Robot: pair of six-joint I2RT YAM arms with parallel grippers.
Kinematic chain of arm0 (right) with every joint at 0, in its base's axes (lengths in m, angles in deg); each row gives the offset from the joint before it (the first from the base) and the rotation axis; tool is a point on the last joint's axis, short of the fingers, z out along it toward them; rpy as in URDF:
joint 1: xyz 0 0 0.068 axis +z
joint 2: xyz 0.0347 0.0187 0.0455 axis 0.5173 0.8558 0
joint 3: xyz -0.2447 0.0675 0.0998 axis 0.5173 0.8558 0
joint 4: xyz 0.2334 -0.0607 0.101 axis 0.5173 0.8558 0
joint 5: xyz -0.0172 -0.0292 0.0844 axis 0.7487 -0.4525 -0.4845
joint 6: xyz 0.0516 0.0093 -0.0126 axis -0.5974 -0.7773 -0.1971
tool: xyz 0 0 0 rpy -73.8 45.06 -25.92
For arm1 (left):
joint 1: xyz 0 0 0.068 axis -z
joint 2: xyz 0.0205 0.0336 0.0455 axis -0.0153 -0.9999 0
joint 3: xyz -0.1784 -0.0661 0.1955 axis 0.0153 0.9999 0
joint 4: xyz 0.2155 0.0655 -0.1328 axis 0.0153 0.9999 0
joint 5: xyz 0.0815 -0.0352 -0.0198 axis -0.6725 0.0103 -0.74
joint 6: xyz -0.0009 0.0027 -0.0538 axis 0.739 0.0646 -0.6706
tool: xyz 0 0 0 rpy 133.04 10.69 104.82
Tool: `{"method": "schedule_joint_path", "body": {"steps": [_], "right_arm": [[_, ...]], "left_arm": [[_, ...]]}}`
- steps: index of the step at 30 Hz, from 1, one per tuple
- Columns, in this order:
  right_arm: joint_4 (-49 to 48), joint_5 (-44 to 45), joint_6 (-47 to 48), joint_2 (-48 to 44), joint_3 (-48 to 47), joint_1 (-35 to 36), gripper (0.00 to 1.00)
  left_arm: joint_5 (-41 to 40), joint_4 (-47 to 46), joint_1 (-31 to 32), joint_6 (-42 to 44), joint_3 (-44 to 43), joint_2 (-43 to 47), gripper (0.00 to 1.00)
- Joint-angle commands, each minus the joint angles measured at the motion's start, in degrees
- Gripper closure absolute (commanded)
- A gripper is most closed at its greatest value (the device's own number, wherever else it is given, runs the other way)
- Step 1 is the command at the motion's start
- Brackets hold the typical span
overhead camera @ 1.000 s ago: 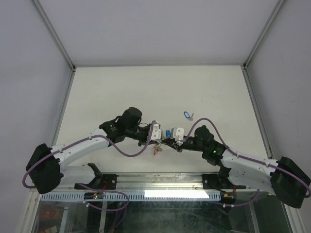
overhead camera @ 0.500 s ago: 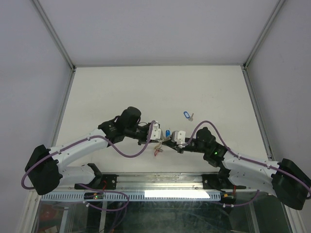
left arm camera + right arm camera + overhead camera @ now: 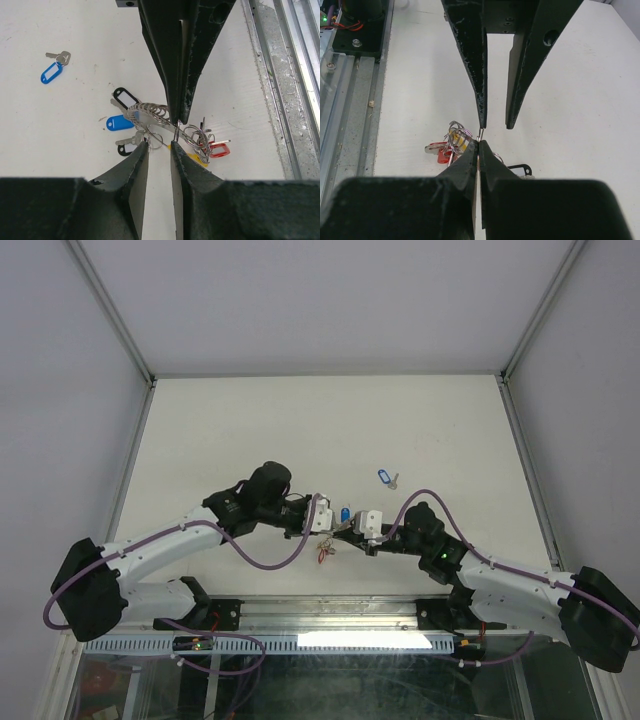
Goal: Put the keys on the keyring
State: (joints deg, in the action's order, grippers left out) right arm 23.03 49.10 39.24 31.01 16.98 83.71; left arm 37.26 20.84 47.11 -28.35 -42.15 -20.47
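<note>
My right gripper is shut on the keyring, a ribbed silver coil, and holds it well above the table; it also shows in the top view. Blue and black tagged keys hang at the coil. Red and yellow tagged keys lie in a tangle of small rings beside it. My left gripper is open, its tips right against the ring opposite the right gripper, one finger touching a ring wire. A lone blue-tagged key lies apart, farther back on the table.
The metal rail of the table's near edge runs close beside the key bunch. Both arms meet at the front middle of the white table. Grey walls enclose the sides and back.
Both grippers have shifted slightly but stayed about as far apart around the keyring. The lone blue key has not moved.
</note>
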Motion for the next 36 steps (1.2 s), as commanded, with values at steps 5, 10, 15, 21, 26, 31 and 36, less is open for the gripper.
{"method": "schedule_joint_path", "body": {"steps": [5,10,15,21,26,31,36], "right_arm": [[-6.4,-0.77,0.05,-0.19,-0.16,0.34,1.0],[-6.78,-0.65,-0.22,0.07,-0.2,0.35,1.0],[-7.06,-0.34,-0.39,0.29,-0.21,0.35,1.0],[-7.65,-0.17,-0.58,0.58,-0.21,0.34,1.0],[-7.89,0.23,-0.57,0.07,-0.05,0.43,1.0],[-7.33,0.68,-0.31,-1.16,0.5,0.44,1.0],[-7.3,0.57,-0.39,-0.97,0.28,0.44,1.0]], "left_arm": [[-1.74,-1.83,2.43,2.7,0.49,-0.65,0.76],[-1.31,-1.85,2.88,2.83,0.55,-0.42,0.77],[-0.25,-1.84,3.25,2.83,0.69,-0.24,0.76],[0.61,-1.85,3.43,2.52,0.55,-0.04,0.76],[-0.3,-1.82,3.61,2.32,0.99,0.11,0.75],[-1.74,-1.41,3.6,2.38,1.18,0.34,0.74],[-1.4,-1.41,3.61,2.04,0.59,-0.35,0.75]]}}
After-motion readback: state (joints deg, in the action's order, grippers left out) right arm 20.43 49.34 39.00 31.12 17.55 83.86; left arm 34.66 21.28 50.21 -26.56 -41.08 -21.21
